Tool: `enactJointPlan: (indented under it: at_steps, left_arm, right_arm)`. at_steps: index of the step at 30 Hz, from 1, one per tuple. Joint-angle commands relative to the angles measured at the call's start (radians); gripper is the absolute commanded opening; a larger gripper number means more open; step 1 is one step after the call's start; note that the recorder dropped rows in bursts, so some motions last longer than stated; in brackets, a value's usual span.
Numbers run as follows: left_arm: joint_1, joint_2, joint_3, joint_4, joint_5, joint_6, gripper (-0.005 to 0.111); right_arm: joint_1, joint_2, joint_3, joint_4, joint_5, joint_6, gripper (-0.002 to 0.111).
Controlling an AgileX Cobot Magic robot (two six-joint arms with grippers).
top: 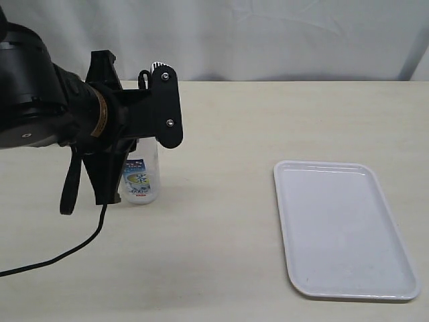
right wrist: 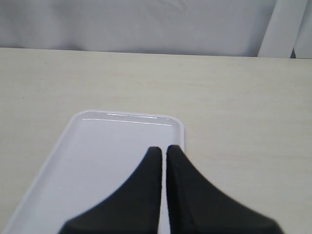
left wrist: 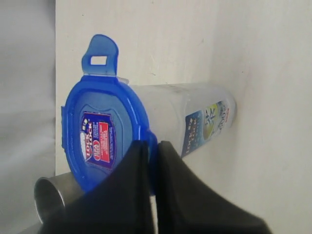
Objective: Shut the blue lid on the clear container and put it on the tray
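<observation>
Left gripper [left wrist: 150, 146], fingers pressed together, touches the one blue lid [left wrist: 97, 141] atop the one clear container [left wrist: 175, 112]. Right gripper [right wrist: 162, 151], closed and empty, hangs over the one tray [right wrist: 97, 161].

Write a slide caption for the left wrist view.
Shut left end effector at the rim of the blue lid, seated on the clear container.

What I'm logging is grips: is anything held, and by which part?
Nothing. Left gripper, shut, is at the blue lid; right gripper, shut, hangs above the tray.
</observation>
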Motion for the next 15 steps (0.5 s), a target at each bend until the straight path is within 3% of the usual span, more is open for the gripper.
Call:
enactJointPlan:
  at_steps: [1, 15]
  left_arm:
    - [-0.008, -0.007, 0.002, 0.006, -0.005, -0.009, 0.0]
    - [-0.008, -0.007, 0.002, -0.002, 0.012, -0.007, 0.0]
  right_arm:
    - [0.001, -0.004, 0.004, -0.005, -0.003, 0.0, 0.004]
    - [0.001, -0.004, 0.004, -0.005, -0.003, 0.0, 0.004]
